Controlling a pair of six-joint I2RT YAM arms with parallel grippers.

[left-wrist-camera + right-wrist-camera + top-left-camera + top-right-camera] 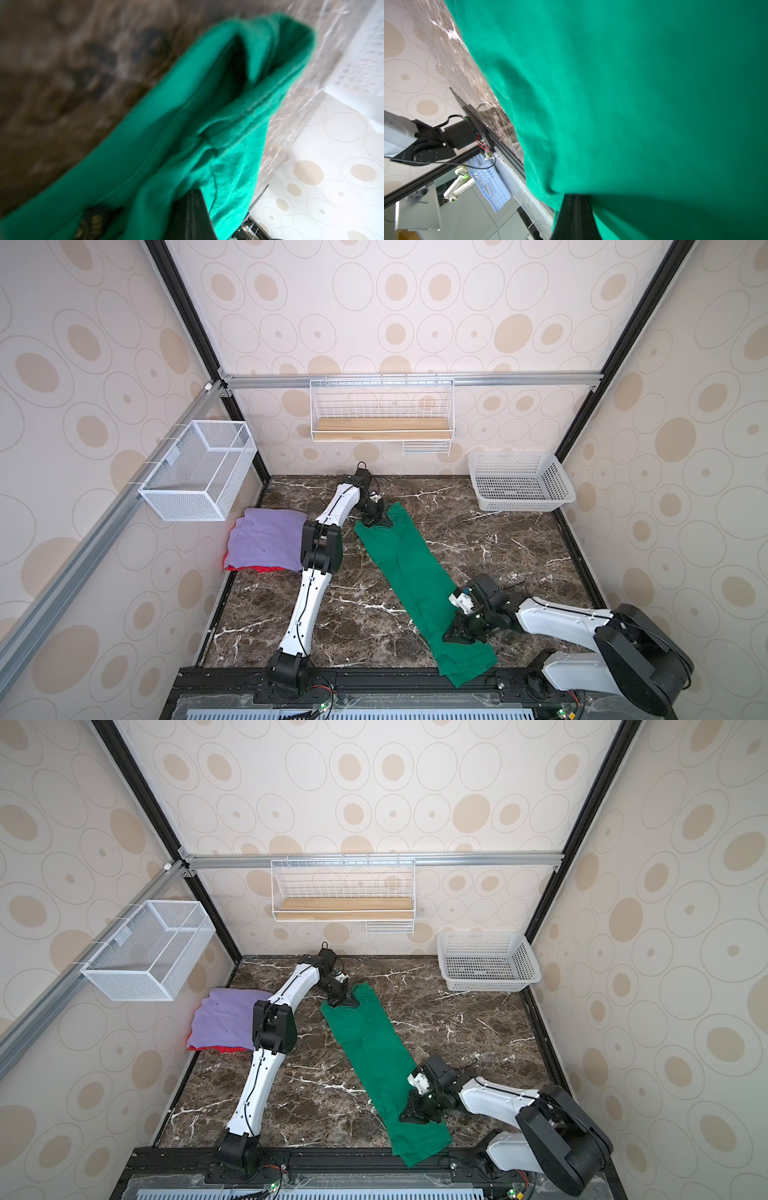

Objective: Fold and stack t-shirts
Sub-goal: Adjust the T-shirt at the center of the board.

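we find the green t-shirt (399, 568) lying as a long narrow strip slantwise across the surface (511, 543), its near end drooping over the front edge. the left tool (377, 522) is pinching the far end, and the right tool (461, 638) is pinching cloth close to the near end. we judge the fold needs both ends raised evenly, the strip taut, and the edges laid square before stacking on the lavender t-shirt (266, 541) atop the red t-shirt (268, 569).

we see just a sliver of red tee (268, 570) under the lavender tee (262, 541) at middle left, its right edge behind the left arm (322, 549), desk (62, 93) smeared in our left wrist view, green tee (166, 135) cropped there too
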